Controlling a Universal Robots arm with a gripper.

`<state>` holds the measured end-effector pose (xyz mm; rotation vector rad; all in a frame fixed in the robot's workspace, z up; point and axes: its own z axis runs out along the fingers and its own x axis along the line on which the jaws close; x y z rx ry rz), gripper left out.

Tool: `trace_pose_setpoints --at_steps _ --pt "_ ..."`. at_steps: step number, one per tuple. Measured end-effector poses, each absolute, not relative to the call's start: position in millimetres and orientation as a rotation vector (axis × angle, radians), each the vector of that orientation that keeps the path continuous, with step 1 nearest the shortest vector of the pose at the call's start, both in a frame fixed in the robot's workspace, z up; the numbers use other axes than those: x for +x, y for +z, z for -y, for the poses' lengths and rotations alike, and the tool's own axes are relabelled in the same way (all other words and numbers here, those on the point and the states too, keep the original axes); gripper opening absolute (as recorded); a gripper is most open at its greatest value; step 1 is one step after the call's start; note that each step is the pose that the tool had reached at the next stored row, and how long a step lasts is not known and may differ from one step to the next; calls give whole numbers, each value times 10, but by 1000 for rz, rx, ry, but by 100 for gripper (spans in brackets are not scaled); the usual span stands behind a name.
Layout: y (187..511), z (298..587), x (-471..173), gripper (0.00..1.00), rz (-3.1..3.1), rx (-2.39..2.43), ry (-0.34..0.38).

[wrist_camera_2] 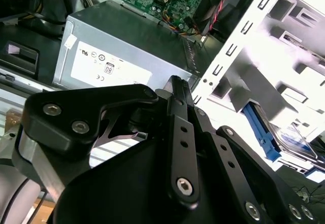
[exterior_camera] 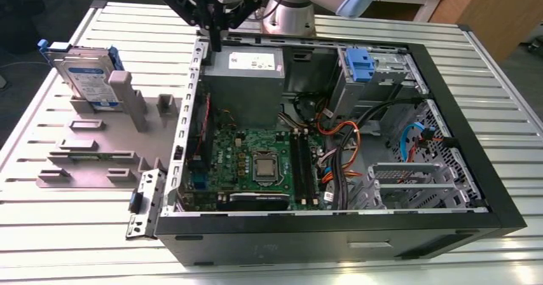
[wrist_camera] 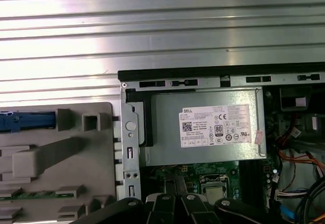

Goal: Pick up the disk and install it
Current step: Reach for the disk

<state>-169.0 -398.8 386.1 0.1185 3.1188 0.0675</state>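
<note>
Over the far corner of the open computer case (exterior_camera: 475, 170), on the exterior view's left side of it, I hang with my gripper (exterior_camera: 216, 42) pointing straight down at the case's rim. The grey power supply (exterior_camera: 246, 75) sits just beside me, inside the case. My jaws are pressed together and grasp nothing. In the second wrist view my fingers (wrist_camera_2: 175, 97) meet in one thin black blade to the right of the power supply's white sticker.

The disk (exterior_camera: 89, 78) is well apart from me, outside the case toward the exterior view's left. It stands upright on edge in a grey fixture (exterior_camera: 93, 139) that lies on the slatted metal table (exterior_camera: 51, 234). Its white-and-blue label faces the exterior camera, and blue rails run along its sides. In the first wrist view the fixture lies right against the case's outer wall, and a strip of the blue rail shows at its edge.

Inside the case the green motherboard (exterior_camera: 254, 161) lies flat on the near side of the power supply. A blue plastic clip (exterior_camera: 360, 65) sits on the drive cage at the far side, toward the exterior view's right. Orange and black cables (exterior_camera: 339, 132) run between the cage and the motherboard.
</note>
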Motion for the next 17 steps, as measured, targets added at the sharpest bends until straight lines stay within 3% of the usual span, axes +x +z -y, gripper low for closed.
trace_pose_setpoints --at_steps 17 --pt "3823 3988 -1714 11 -3123 119 67"
